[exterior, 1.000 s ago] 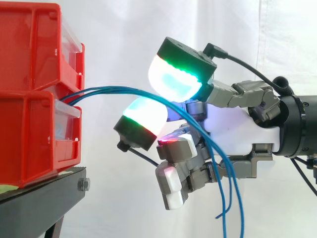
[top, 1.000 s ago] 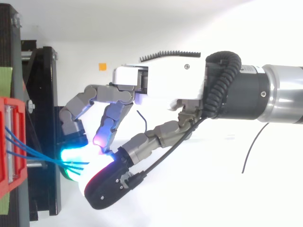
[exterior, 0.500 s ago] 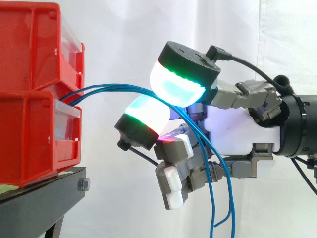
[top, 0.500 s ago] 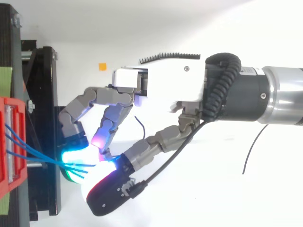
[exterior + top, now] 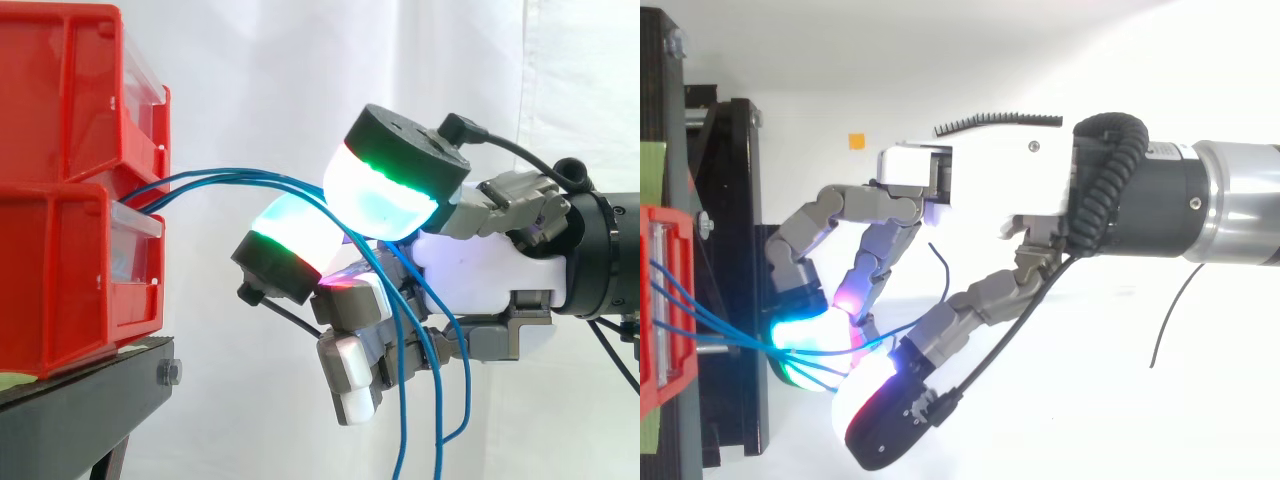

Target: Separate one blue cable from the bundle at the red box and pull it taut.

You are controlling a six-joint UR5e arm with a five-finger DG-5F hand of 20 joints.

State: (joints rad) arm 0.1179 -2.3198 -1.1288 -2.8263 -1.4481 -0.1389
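Note:
Several thin blue cables come out between the two stacked red bins and arc right into my hand. They pass under the thumb's green-rimmed pad and over a cyan finger pad. From there they hang down in front of the lower curled fingers. In the top view the blue cables leave the red bin and fan out between the two pads. One strand loops up toward the palm of the hand. The fingers are not closed round the cables. None is taut.
The bins sit on a black stand, whose frame lies just left of the fingertips. A white curtain hangs behind. A small orange mark sits on the white surface beyond the hand.
The thumb has swung away from the cyan finger pad, widening the gap. The cables have spread apart there, and their hanging ends have shifted left and drop more steeply.

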